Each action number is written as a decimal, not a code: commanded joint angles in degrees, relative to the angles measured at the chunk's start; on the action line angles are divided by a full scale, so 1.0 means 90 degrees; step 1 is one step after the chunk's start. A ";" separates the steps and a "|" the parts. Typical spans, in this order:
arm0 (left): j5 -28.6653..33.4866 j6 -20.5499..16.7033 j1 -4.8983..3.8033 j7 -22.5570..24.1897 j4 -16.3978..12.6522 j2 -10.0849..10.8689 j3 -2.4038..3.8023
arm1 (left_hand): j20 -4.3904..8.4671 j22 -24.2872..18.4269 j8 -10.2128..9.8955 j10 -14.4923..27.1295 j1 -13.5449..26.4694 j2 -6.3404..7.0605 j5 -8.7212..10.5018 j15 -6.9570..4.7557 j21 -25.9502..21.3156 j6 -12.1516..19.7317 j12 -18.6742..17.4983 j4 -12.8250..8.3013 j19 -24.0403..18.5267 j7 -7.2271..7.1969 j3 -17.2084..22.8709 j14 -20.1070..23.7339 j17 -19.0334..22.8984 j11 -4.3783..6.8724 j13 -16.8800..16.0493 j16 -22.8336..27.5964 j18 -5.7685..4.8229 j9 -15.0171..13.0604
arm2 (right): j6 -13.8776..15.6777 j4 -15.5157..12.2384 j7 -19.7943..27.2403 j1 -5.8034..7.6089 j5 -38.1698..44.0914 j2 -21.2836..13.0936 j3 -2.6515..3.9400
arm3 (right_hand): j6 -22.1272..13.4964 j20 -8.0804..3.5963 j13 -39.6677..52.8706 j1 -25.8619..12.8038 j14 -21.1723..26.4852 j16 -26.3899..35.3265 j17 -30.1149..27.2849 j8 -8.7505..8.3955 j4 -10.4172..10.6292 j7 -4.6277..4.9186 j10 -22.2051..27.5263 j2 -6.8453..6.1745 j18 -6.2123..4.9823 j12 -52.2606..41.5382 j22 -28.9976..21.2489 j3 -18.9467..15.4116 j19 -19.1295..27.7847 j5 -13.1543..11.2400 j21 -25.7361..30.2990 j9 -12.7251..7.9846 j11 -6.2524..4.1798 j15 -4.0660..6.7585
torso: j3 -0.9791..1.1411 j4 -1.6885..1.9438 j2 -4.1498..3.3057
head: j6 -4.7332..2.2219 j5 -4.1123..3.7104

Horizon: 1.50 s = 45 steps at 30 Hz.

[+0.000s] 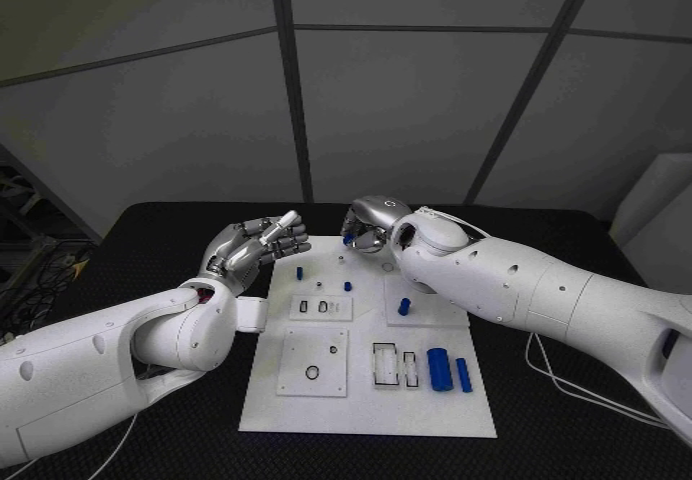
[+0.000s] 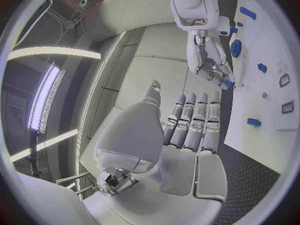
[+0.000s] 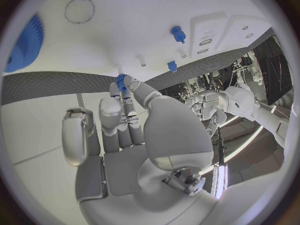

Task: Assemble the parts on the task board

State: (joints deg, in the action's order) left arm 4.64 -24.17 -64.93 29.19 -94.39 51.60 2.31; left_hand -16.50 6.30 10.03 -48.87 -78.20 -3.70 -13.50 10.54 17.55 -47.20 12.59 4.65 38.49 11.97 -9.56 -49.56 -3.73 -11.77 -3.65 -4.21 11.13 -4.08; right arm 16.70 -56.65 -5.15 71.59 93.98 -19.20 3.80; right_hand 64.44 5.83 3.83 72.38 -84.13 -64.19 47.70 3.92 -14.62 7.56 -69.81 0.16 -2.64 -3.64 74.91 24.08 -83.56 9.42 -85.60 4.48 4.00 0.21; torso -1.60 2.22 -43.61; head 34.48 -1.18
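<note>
Head view first: the white task board [image 1: 289, 400] sits in the middle of the black worktop [image 1: 577, 440]. The left hand [image 1: 260, 247] hangs over the board's far left corner, fingers held out nearly straight with nothing in them. The right hand [image 1: 378, 224] is at the board's far edge, pinching a small blue part [image 1: 352, 240] at its fingertips. Two blue cylinders [image 1: 449, 372] lie side by side near the board's right edge, a blue peg [image 1: 405, 306] stands on the raised plate [image 1: 411, 300] further back, and another small blue peg [image 1: 299, 271] stands near the left hand. No writing readable anywhere on the board.

Left wrist view: the left hand's fingers [image 2: 194, 125] lie side by side, holding nothing, and across from them the right hand holds the blue part above the board.

Right wrist view: the thumb and a finger [image 3: 140, 91] clamp the blue part right over the board, near a blue gear [image 3: 25, 45].
</note>
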 commanded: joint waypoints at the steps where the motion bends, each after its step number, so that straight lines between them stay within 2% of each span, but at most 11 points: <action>1: -0.0066 0.0069 -0.0020 0.0021 -0.0024 0.0006 0.0009 | 0.0011 -0.0008 -0.0031 -0.0016 -0.0008 0.0000 -0.0013 0.0016 0.0000 -0.0017 -0.0020 -0.0036 0.0029 0.0241 0.0006 -0.0027 0.0010 -0.0019 0.0006 0.0042 -0.0121 0.0007 | -0.0313 0.0003 0.0010 0.0019 0.0010 0.0014 0.0003 | -0.0003 0.0001 -0.0005 -0.0047 -0.0039 -0.0011 -0.0005 -0.0018 -0.0004 0.0022 0.0031 0.0000 0.0066 0.0029 0.0559 0.0035 -0.0073 0.0042 -0.0029 0.0000 0.0033 0.0026 | -0.0002 -0.0016 -0.0011 | 0.0004 0.0024; 10: -0.0067 0.0090 -0.0052 0.0010 -0.0037 0.0011 0.0009 | 0.0011 -0.0013 -0.0038 -0.0014 -0.0002 -0.0001 -0.0013 0.0018 -0.0003 -0.0015 -0.0029 -0.0043 0.0030 0.0245 -0.0002 -0.0024 0.0010 -0.0022 0.0006 0.0048 -0.0122 0.0009 | -0.0382 0.0053 -0.0092 0.0019 0.0044 0.0058 0.0003 | -0.0024 0.0010 -0.0008 -0.0085 -0.0021 -0.0012 -0.0029 -0.0026 0.0016 0.0028 0.0062 -0.0021 0.0059 0.0029 0.0525 0.0030 -0.0048 0.0031 -0.0015 -0.0003 0.0043 0.0014 | -0.0001 -0.0013 -0.0024 | -0.0010 0.0035; 13: -0.0067 0.0097 -0.0061 0.0007 -0.0040 0.0009 0.0009 | 0.0011 -0.0013 -0.0038 -0.0014 -0.0002 -0.0001 -0.0013 0.0018 -0.0003 -0.0015 -0.0029 -0.0043 0.0030 0.0245 -0.0002 -0.0024 0.0010 -0.0022 0.0006 0.0048 -0.0122 0.0009 | -0.0345 0.0100 -0.0142 0.0020 0.0070 0.0092 0.0003 | -0.0049 0.0016 -0.0012 -0.0105 -0.0008 -0.0011 -0.0047 -0.0034 0.0029 0.0035 0.0094 -0.0034 0.0053 0.0031 0.0496 0.0031 -0.0028 0.0026 -0.0003 -0.0008 0.0052 0.0006 | -0.0005 -0.0003 -0.0024 | -0.0001 0.0026; 25: -0.0067 0.0108 -0.0095 -0.0011 -0.0044 0.0021 0.0009 | 0.0011 -0.0013 -0.0038 -0.0014 -0.0002 -0.0001 -0.0013 0.0018 -0.0003 -0.0015 -0.0029 -0.0043 0.0030 0.0245 -0.0002 -0.0024 0.0010 -0.0022 0.0006 0.0048 -0.0122 0.0009 | -0.0080 0.0183 -0.0323 0.0030 0.0297 0.0199 0.0001 | -0.0188 0.0057 -0.0019 -0.0185 0.0022 -0.0055 -0.0056 -0.0043 0.0081 0.0075 0.0277 -0.0121 0.0039 0.0032 0.0436 0.0038 0.0020 -0.0004 0.0022 -0.0033 0.0100 -0.0042 | -0.0004 -0.0011 -0.0033 | -0.0002 0.0041; 33: -0.0067 0.0120 -0.0111 -0.0034 -0.0043 0.0021 0.0008 | 0.0011 -0.0020 -0.0050 -0.0008 0.0007 0.0001 -0.0012 0.0021 -0.0007 -0.0008 -0.0043 -0.0053 0.0029 0.0249 -0.0017 -0.0015 0.0011 -0.0027 0.0007 0.0057 -0.0125 0.0013 | -0.0221 0.0194 -0.0253 0.0034 0.0302 0.0232 0.0000 | -0.0315 0.0102 -0.0030 -0.0222 0.0050 -0.0071 -0.0095 -0.0044 0.0101 0.0125 0.0506 -0.0235 0.0011 0.0038 0.0306 0.0032 0.0108 -0.0079 0.0079 -0.0052 0.0167 -0.0092 | -0.0005 -0.0019 -0.0029 | 0.0014 0.0054; 36: -0.0067 0.0122 -0.0115 -0.0046 -0.0043 0.0024 0.0008 | 0.0011 -0.0020 -0.0050 -0.0008 0.0007 0.0001 -0.0012 0.0021 -0.0007 -0.0008 -0.0043 -0.0053 0.0029 0.0249 -0.0017 -0.0015 0.0011 -0.0027 0.0007 0.0057 -0.0125 0.0013 | -0.0287 0.0202 -0.0229 0.0037 0.0281 0.0238 -0.0001 | -0.0468 0.0152 -0.0037 -0.0228 0.0084 -0.0048 -0.0174 -0.0049 0.0113 0.0190 0.0790 -0.0331 -0.0029 0.0036 0.0110 -0.0007 0.0232 -0.0109 0.0167 -0.0073 0.0235 -0.0153 | -0.0004 -0.0017 -0.0031 | 0.0021 0.0066; 37: -0.0067 0.0122 -0.0117 -0.0049 -0.0043 0.0026 0.0008 | 0.0011 -0.0020 -0.0050 -0.0008 0.0007 0.0001 -0.0012 0.0021 -0.0007 -0.0008 -0.0043 -0.0053 0.0029 0.0249 -0.0017 -0.0015 0.0011 -0.0027 0.0007 0.0057 -0.0125 0.0013 | -0.0287 0.0204 -0.0226 0.0039 0.0276 0.0236 -0.0001 | -0.0664 0.0188 -0.0032 -0.0206 0.0109 -0.0021 -0.0240 -0.0053 0.0116 0.0244 0.1069 -0.0382 -0.0053 0.0035 -0.0005 -0.0064 0.0304 -0.0124 0.0220 -0.0094 0.0281 -0.0202 | -0.0004 -0.0017 -0.0031 | 0.0021 0.0066; 41: -0.0067 0.0120 -0.0122 -0.0054 -0.0042 0.0041 0.0008 | 0.0011 -0.0020 -0.0050 -0.0008 0.0007 0.0001 -0.0012 0.0021 -0.0007 -0.0008 -0.0043 -0.0053 0.0029 0.0249 -0.0017 -0.0015 0.0011 -0.0027 0.0007 0.0057 -0.0125 0.0013 | -0.0206 0.0154 -0.0218 0.0043 0.0247 0.0188 -0.0001 | -0.0999 0.0262 -0.0038 -0.0111 0.0141 -0.0003 -0.0333 -0.0048 0.0129 0.0222 0.1569 -0.0472 -0.0082 0.0031 -0.0142 -0.0261 0.0387 -0.0146 0.0291 -0.0096 0.0365 -0.0252 | -0.0003 -0.0025 -0.0027 | 0.0007 0.0073; 45: -0.0067 0.0118 -0.0127 -0.0057 -0.0040 0.0068 0.0008 | 0.0011 -0.0020 -0.0050 -0.0008 0.0007 0.0001 -0.0012 0.0021 -0.0007 -0.0008 -0.0043 -0.0053 0.0029 0.0249 -0.0017 -0.0015 0.0011 -0.0027 0.0007 0.0057 -0.0125 0.0013 | -0.0024 -0.0068 -0.0218 0.0044 0.0200 0.0009 -0.0002 | -0.1049 0.0283 -0.0033 -0.0074 0.0147 -0.0014 -0.0349 -0.0041 0.0154 0.0220 0.1649 -0.0494 -0.0090 0.0024 -0.0176 -0.0364 0.0405 -0.0152 0.0309 -0.0089 0.0381 -0.0268 | 0.0003 -0.0041 -0.0026 | -0.0010 0.0080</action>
State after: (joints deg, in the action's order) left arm 4.52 -23.86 -65.94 28.59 -94.64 52.14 2.32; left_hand -16.50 6.20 9.81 -48.87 -78.20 -3.70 -13.50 10.54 17.55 -47.20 12.59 4.49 38.48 11.97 -9.72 -49.56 -3.68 -11.77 -3.64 -3.99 11.13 -4.03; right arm 14.90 -56.60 -7.41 71.81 95.97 -18.69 3.77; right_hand 55.34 8.29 3.52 71.48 -82.70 -64.40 44.61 3.79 -13.14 9.52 -55.36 -3.92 -2.65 -3.67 73.38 21.13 -80.25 8.44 -83.19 3.66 7.36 -1.86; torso -1.62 1.96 -43.88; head 34.48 -0.48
